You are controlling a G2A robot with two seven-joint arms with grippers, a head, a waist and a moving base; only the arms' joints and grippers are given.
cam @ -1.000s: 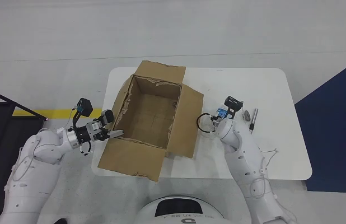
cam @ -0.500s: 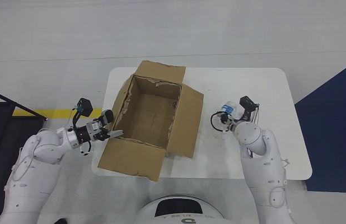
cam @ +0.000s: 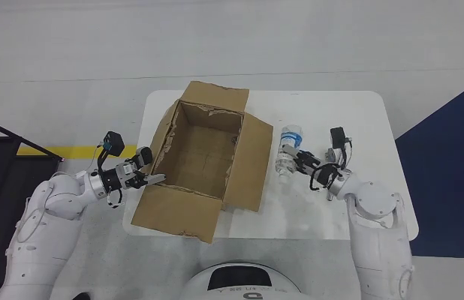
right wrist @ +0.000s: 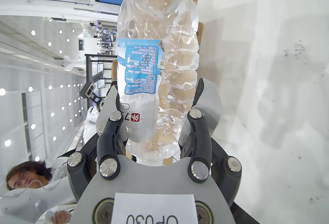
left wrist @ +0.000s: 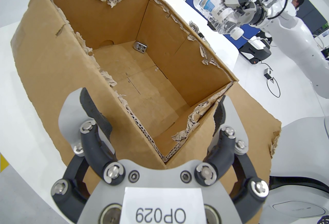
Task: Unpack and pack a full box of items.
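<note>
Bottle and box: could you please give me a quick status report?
Right gripper shut on bottle, held aloft beside box. Left gripper open at box edge. Nothing between bottle and box.

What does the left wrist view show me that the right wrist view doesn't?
Left wrist view gives you: the cardboard box's inside floor, with a small metal plate in a far corner, and the open left claw at the box's near corner. Right wrist view gives instead: the blue label close up, fingers pressing the bottle from both sides. Shared: the right claw holding the bottle, the box, the white table.
</note>
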